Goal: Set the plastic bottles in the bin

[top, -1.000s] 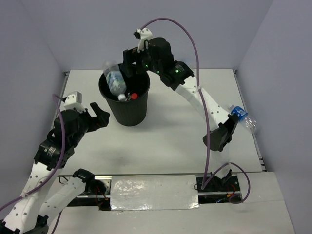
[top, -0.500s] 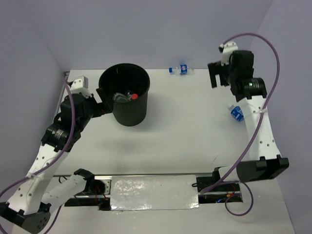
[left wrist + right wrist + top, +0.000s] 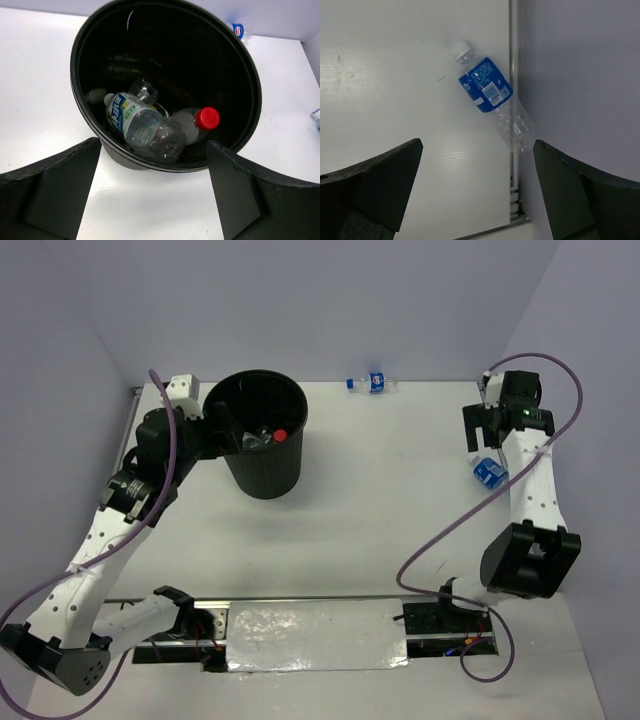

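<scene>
The bin is a tall black bucket at the back left. Inside it lie a clear bottle with a blue-green label and a red-capped bottle, whose cap also shows from above. My left gripper is open beside the bin's left rim, its jaws empty. A blue-labelled, white-capped bottle lies against the right wall. My right gripper hangs open above it, apart from it. Another blue-labelled bottle lies at the back edge.
The table's right edge rail and the side wall run right along the right-hand bottle. The back wall stands just behind the far bottle. White tabletop stretches between the two arms.
My right arm swung from the bin's mouth to the right edge, above the blue-labelled bottle. The bottle seen at the bin's mouth now lies inside. My left gripper rose to the bin's left rim.
</scene>
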{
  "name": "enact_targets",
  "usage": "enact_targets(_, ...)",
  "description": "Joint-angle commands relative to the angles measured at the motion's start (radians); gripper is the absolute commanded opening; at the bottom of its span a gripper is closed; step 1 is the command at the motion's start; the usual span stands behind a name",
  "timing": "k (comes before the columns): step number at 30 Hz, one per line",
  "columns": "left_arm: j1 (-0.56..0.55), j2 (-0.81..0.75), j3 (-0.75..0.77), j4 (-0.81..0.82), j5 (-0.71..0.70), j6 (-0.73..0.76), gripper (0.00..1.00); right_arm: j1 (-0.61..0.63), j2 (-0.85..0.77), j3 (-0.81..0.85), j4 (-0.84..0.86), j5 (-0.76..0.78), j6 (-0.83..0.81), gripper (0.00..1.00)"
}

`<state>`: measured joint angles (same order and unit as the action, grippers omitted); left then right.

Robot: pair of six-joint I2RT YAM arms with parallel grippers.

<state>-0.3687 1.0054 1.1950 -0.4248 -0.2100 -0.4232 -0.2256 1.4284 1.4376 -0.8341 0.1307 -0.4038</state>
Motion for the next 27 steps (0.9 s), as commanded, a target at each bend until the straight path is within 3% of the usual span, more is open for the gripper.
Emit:
enact_targets(1, 0.007, -0.007, 0.052, 0.049, 0.003, 0.061, 0.99, -0.047, 0.088, 0.035, 0.004, 0.046, 0.158, 1.0)
enact_targets(7, 0.008, -0.044, 0.009, 0.075, 0.0, 0.075, 0.99, -0.054, 0.171, -0.071, 0.099, 0.141, -0.12, 1.0)
enact_targets(13, 0.01, -0.041, -0.006, 0.086, -0.012, 0.084, 0.99, -0.084, 0.263, -0.098, 0.208, 0.279, -0.237, 1.0)
enact_targets(23, 0.02, 0.03, -0.006, 0.043, -0.061, 0.077, 0.99, -0.103, 0.405, -0.138, 0.332, 0.115, -0.36, 1.0)
enact_targets(27, 0.02, -0.01, -0.037, 0.076, -0.063, 0.08, 0.99, -0.107, 0.454, -0.164, 0.417, 0.164, -0.388, 1.0)
